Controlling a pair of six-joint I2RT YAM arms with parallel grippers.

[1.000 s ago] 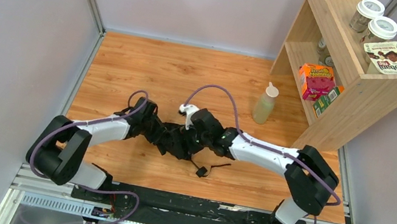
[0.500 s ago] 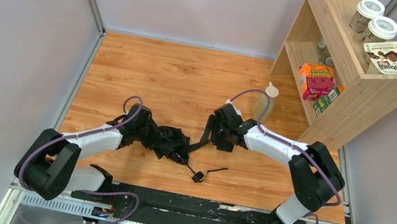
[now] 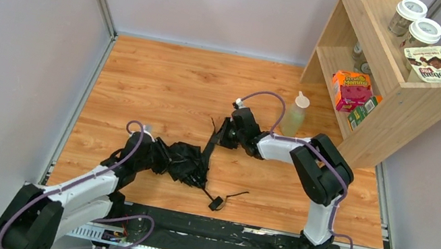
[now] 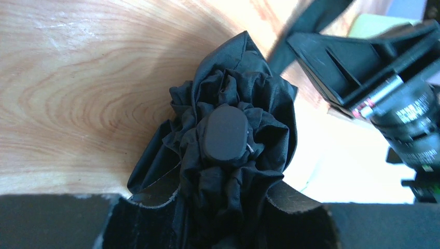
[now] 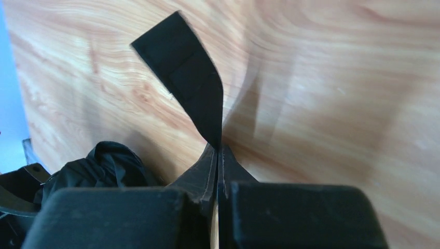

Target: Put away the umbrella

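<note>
— Two arms are on the job, seen from above. The left gripper (image 3: 160, 157) lies low on the wooden table (image 3: 164, 80) with its fingers clamped on the bunched canopy of the umbrella (image 3: 187, 163), which sits near the front middle of the table.

— And the right one?

— The right gripper (image 3: 222, 133) sits further back, pinched shut on the umbrella's closing strap (image 3: 210, 146), a flat black band stretched from the bundle up to its fingertips. The small handle (image 3: 215, 203) lies on the wood just in front of the bundle, its loop (image 3: 237, 194) trailing off to the right.

— Anything else about?

— A squeeze bottle (image 3: 294, 115) of pale liquid stands just behind the right arm, next to a wooden shelf (image 3: 407, 96) holding boxes and jars.

— From the left wrist?

— The crumpled black fabric (image 4: 233, 129) fills the middle, gripped between the two fingers (image 4: 296, 207) at the bottom edge. A smooth oval cap (image 4: 224, 132) sits in the centre of the folds. The other gripper is blurred at upper right.

— And the right wrist?

— Its fingers (image 5: 207, 176) are pressed together on the strap (image 5: 189, 83), which rises upright from them, its free end bending left. The dark bundle (image 5: 101, 163) shows at lower left.
</note>
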